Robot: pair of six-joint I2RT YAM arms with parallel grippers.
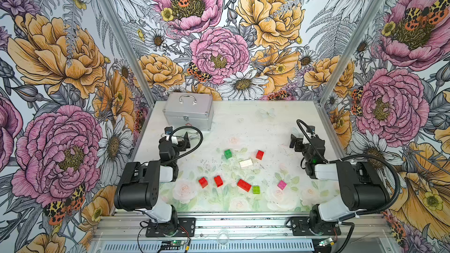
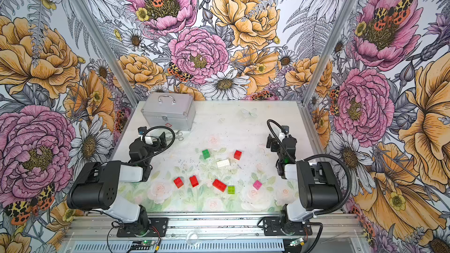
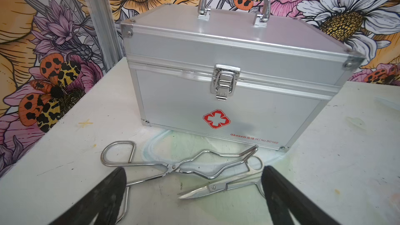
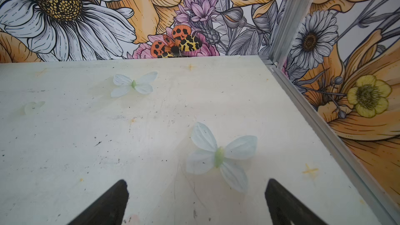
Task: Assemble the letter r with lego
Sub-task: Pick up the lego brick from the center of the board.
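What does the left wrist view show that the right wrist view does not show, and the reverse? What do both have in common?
Left wrist only: the left gripper, open; a silver case with its latch closed; steel tongs and small scissors lying on the table before the case.
Right wrist only: the right gripper, open; two pale butterfly shapes on bare table.
Both: the table, the floral wall, a metal frame post. The lego bricks, visible in both top views, appear in neither.

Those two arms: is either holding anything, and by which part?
Nothing. The left gripper and right gripper both have open, empty jaws; the lego lies loose on the table.
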